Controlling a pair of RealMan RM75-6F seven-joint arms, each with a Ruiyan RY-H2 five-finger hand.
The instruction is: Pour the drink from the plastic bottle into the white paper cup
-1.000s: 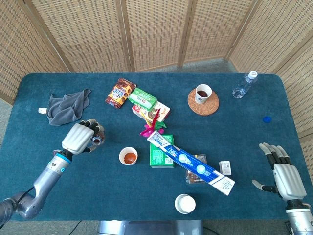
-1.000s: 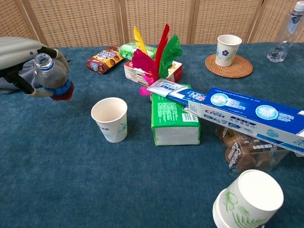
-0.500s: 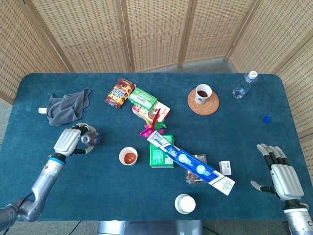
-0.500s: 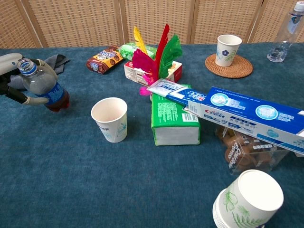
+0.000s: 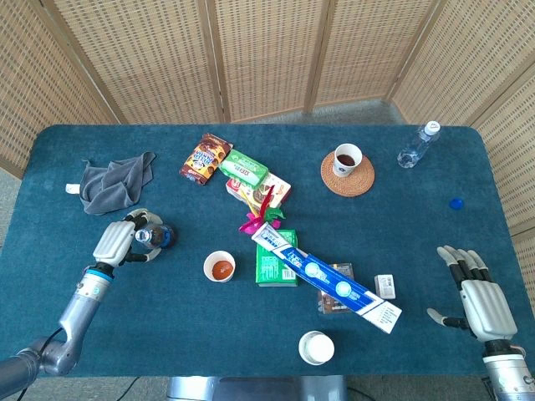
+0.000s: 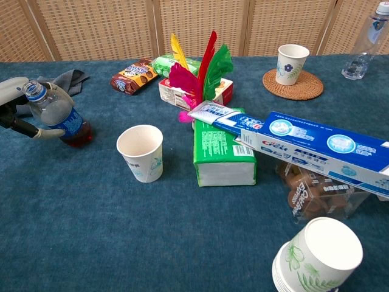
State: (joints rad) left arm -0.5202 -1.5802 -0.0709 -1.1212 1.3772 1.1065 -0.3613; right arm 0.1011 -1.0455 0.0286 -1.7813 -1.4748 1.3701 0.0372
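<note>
Plastic bottle (image 6: 59, 119), uncapped, tilted, red drink at base, gripped by left hand (image 5: 115, 242); white paper cup (image 6: 141, 153) upright nearby. Right hand (image 5: 478, 294) spread, holding nothing.

Both views are bright and evenly lit, with only soft, faint shadows close under things. Focus is sharp throughout, no glare. The chest view shows mild wide-angle stretching near its edges
</note>
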